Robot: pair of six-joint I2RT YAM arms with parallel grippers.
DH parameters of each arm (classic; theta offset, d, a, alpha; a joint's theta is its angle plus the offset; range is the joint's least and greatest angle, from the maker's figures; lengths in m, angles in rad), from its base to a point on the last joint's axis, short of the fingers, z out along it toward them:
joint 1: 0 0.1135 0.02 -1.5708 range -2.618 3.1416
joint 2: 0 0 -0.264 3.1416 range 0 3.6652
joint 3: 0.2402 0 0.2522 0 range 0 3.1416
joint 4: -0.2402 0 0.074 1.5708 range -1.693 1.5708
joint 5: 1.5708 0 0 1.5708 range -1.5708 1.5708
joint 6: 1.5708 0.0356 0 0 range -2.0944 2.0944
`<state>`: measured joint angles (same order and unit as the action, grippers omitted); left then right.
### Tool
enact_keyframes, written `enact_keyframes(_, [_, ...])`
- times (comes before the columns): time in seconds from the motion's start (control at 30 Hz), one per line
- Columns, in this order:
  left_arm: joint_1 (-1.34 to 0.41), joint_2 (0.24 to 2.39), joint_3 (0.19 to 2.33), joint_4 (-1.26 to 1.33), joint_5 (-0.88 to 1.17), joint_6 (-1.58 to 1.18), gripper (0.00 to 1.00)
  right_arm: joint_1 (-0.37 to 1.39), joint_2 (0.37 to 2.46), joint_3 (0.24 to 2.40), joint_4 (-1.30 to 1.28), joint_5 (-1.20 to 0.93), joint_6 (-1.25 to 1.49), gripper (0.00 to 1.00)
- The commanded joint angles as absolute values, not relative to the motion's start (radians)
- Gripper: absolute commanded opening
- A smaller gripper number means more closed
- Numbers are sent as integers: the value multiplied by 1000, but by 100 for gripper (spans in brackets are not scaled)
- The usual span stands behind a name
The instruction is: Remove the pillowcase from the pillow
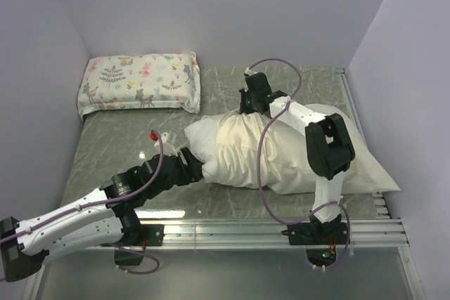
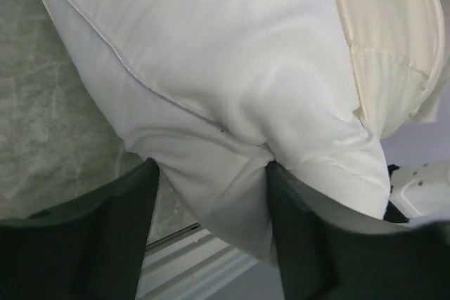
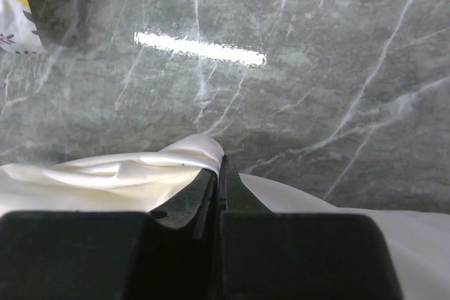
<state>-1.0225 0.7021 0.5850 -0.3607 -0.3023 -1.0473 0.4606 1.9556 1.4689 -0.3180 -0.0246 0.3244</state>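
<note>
The white pillow (image 1: pixel 202 136) lies mid-table, and its left end sticks out of the cream pillowcase (image 1: pixel 295 159), which covers the rest towards the right. My left gripper (image 1: pixel 199 168) is open at the pillow's bare near-left corner. In the left wrist view the white pillow (image 2: pixel 211 47) is between the gripper's open fingers, with the pillowcase (image 2: pixel 387 47) at upper right. My right gripper (image 1: pixel 247 109) is at the pillowcase's far edge. In the right wrist view the gripper (image 3: pixel 222 163) is shut on a fold of the cream pillowcase (image 3: pixel 105 173).
A smaller floral-and-animal printed pillow (image 1: pixel 140 82) lies at the back left; its corner shows in the right wrist view (image 3: pixel 14 12). Walls enclose the grey marbled table (image 1: pixel 119 138) on three sides. A metal rail (image 1: pixel 267 230) runs along the front edge.
</note>
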Motion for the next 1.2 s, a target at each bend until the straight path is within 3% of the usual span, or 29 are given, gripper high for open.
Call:
enact_keyframes(0.0, [-1029,741,725,-382,-437,-1023,71,443,1921,1355,-151,-83,319,0])
enact_keyframes(0.07, [-1029,773,770,-431,-520,-1026,79,445,1913,1321,-106,-92,324,0])
enact_keyframes(0.2, [-929,830,866,-489,-520,-985,85,443,1901,1272,-64,-130,337,0])
enact_keyframes(0.33, [-731,844,798,-352,-229,-937,90,445,1891,1262,-60,-127,342,0])
enact_keyframes(0.37, [-698,844,773,-319,-98,-936,99,443,1888,1261,-60,-127,342,0])
enact_keyframes(0.6, [-565,816,615,-172,165,-998,99,445,1896,1262,-63,-135,347,0])
enact_keyframes(0.87, [-517,883,525,-66,311,-1075,99,445,1887,1261,-67,-132,347,0])
enact_keyframes(1.17, [-496,983,402,300,462,-1225,99,445,1899,1264,-68,-143,350,0])
